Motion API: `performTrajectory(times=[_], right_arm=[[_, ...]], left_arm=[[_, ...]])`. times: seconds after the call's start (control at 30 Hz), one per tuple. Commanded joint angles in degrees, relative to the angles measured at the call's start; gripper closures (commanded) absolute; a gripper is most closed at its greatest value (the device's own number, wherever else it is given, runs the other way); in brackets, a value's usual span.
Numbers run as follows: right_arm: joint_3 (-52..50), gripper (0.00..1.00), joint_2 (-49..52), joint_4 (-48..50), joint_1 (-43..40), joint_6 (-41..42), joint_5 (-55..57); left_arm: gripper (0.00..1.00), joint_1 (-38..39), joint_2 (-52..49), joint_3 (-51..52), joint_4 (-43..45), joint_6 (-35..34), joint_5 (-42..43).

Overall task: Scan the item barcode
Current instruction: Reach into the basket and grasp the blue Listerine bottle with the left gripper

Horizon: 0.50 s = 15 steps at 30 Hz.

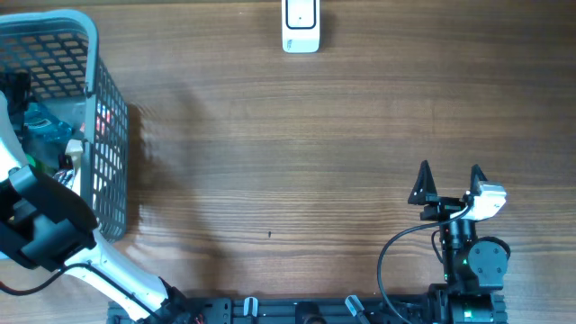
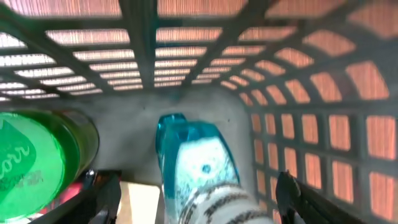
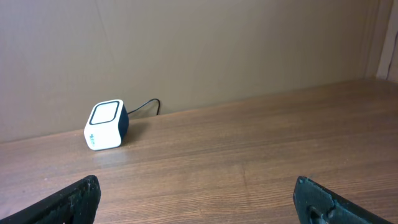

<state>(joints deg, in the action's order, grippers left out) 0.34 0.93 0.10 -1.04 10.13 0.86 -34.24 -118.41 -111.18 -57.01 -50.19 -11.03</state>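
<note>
On the wooden table [image 1: 315, 162], inside the basket [image 1: 108, 135], my left gripper [image 2: 199, 186] stands spread around the blue bottle [image 2: 199, 155], fingers clear; a green lid [image 2: 31, 165] crowds its left. My right gripper [image 1: 450, 180] gapes, well apart from the scanner [image 1: 301, 25].

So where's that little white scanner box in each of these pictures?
Overhead: the white scanner sits at the top edge, about midway across.
Left wrist: not in it; this camera looks inside the basket.
Right wrist: left of centre, on the wooden table by the back wall.
Shared landmark: that wooden table, under the scanner in both views that show it.
</note>
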Motion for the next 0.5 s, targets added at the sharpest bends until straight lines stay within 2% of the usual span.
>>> performTrajectory(times=[0.0,0.07,0.17,0.3,0.47], right_arm=[[-0.04,0.00,-0.50,0.24,0.22,-1.03,-0.94],[-0.04,0.00,-0.50,0.26,0.22,-1.03,-0.94],[-0.04,0.00,-0.50,0.24,0.22,-1.03,-0.94],[-0.04,0.00,-0.50,0.24,0.22,-1.07,-0.94],[-0.04,0.00,-0.50,0.24,0.22,-1.03,-0.94]], left_arm=[[0.26,-0.17,-0.57,-0.57,1.11,-1.73,-2.58],[0.30,-0.17,-0.70,-0.57,1.42,-1.75,-2.58],[0.45,-0.15,-1.49,-0.57,1.57,-1.75,-2.54],[0.46,-0.15,-3.23,-0.57,1.20,-1.73,-2.47],[0.59,-0.15,-3.98,-0.57,0.90,-1.73,-2.34]])
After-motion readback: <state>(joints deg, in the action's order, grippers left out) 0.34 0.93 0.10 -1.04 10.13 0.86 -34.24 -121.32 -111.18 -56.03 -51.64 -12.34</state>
